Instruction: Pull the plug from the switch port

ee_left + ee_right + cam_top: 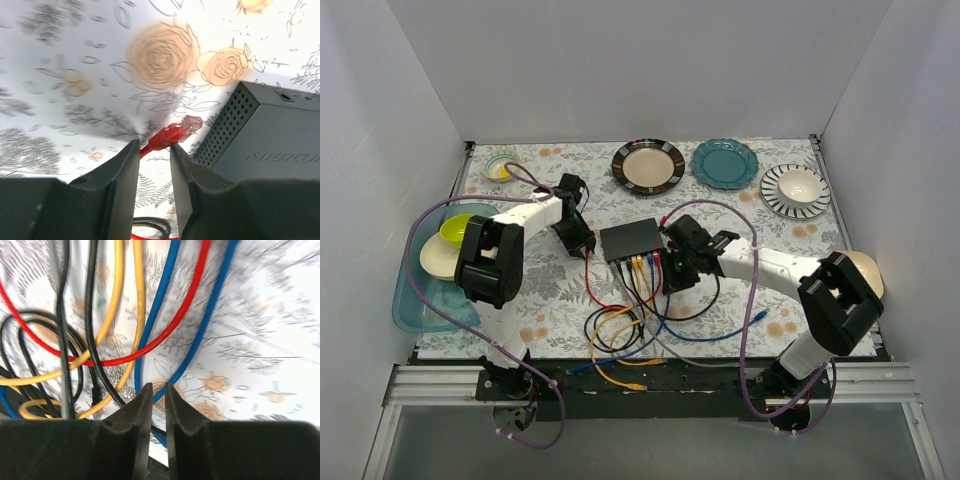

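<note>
plug and hand at a slant: the red plug [176, 131] lies just beyond the tips of my left hand [154, 147]. its long axis lies slantwise across my fingertips [120, 190], clear tip pointing mostly to the right and a little away. its red lead [146, 149] runs off to the left, behind my left finger. my left hand is apart, wider than the lead, and i see neither finger pressing on lead or plug.

the switch [265, 142] sits just right of the plug, showing me its perforated end wall. the plug's tip is near that wall's corner but in no socket that i can see, so i judge this plug already free of its port.

from above, the switch lies mid-way across the flowered surface [550, 300], between my two hands. more leads run off its near long edge into a tangle [625, 325]. my right hand [158, 389] hangs at the switch's right side over that tangle, fingers almost together with nothing i can make out between them, and a blue lead [207, 320] passes under the tips.

my left hand is plainly the nearer to the red plug. any further pull, as i judge it, runs back along the plug's own axis, away from the switch.
</note>
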You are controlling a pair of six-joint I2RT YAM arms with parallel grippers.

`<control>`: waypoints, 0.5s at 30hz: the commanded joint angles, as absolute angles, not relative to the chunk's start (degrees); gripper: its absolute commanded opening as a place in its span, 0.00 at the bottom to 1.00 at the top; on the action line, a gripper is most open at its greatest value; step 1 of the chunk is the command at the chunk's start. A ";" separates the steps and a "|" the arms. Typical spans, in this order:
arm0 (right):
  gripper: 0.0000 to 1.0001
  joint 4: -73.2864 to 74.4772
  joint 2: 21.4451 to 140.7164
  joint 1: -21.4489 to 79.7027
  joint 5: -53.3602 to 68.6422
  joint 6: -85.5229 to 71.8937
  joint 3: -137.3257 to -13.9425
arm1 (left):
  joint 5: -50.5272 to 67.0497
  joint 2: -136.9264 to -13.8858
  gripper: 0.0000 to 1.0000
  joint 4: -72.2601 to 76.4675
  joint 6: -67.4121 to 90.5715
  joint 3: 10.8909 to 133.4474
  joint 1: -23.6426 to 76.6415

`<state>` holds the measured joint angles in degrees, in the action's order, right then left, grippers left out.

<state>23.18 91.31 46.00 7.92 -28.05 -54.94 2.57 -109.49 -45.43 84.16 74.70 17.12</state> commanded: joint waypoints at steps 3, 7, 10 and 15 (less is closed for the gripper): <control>0.25 26.64 86.05 45.18 2.55 -25.31 -55.03 | -3.78 -95.39 0.32 -43.51 84.81 68.48 16.52; 0.23 23.56 86.04 45.26 5.53 -26.27 -48.09 | -3.60 -90.62 0.33 -42.98 85.69 61.54 16.52; 0.22 21.72 87.01 45.26 7.72 -26.46 -44.92 | -4.13 -88.34 0.33 -43.07 86.13 57.23 16.52; 0.21 18.81 91.83 46.32 12.12 -26.45 -45.96 | 2.17 -86.57 0.33 -41.32 87.36 52.04 16.61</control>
<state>21.80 87.46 45.15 8.73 -26.85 -45.21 -1.91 -89.25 -42.83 85.93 54.74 16.60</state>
